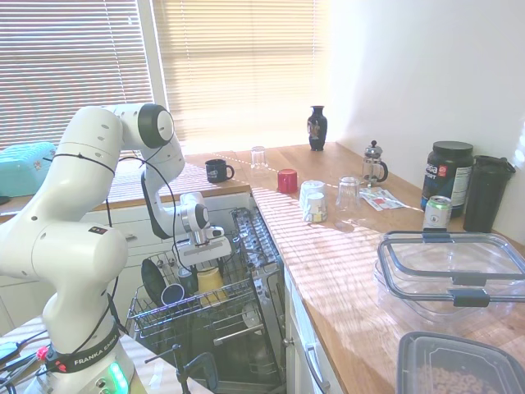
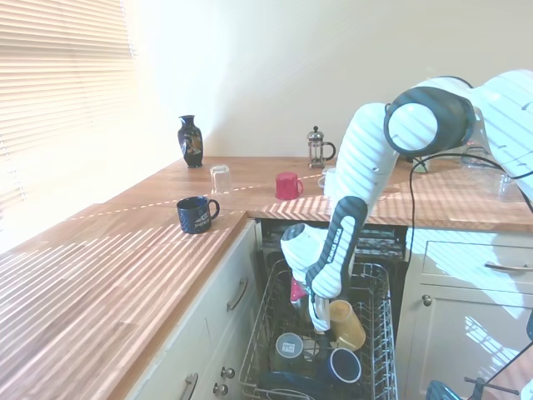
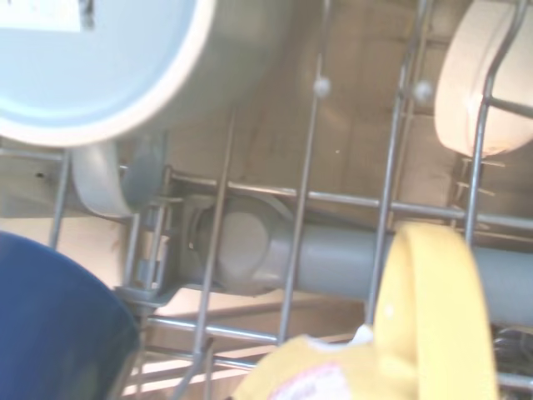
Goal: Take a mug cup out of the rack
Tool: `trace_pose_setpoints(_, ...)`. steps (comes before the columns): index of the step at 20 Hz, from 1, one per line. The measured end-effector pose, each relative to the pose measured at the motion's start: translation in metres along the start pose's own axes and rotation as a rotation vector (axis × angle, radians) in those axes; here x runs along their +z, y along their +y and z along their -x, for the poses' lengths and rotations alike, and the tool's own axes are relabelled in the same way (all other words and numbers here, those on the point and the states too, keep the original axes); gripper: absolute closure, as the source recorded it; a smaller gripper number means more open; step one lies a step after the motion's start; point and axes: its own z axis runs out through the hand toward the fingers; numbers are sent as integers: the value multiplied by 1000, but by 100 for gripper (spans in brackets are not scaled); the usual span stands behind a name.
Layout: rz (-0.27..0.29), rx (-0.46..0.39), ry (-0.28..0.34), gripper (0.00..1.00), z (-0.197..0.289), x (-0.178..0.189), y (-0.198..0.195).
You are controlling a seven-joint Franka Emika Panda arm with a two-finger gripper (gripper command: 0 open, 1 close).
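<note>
Now gripper (image 2: 320, 320) reaches pale-yellow tapered mug (image 2: 347, 324) in dark wire rack (image 2: 376, 358), finger state unclear; next, confirm grasp, lift.

Kitchen, sunlit. Window blinds (image 1: 238, 66), closed, striping light across the L-shaped wooden countertop (image 1: 344, 246). Plain white wall (image 1: 426, 74). Cream cabinets (image 2: 466, 292) with metal handles under the countertop. White window frame (image 1: 148, 49).

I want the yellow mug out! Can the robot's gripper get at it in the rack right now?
Probably yes. The gripper is already down at the yellow mug in the rack, with nothing between them. Whether its fingers grip it yet, I can't see.
</note>
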Motion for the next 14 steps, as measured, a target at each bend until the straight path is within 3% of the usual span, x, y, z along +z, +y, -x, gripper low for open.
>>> trace_pose_setpoints(4, -24, -1, -26, 100, -7, 0, -11)
trace_pose_setpoints(9, -97, 18, -85, 100, -7, 26, -18)
trace_pose_setpoints(14, -95, 36, -32, 100, -18, 38, 6)
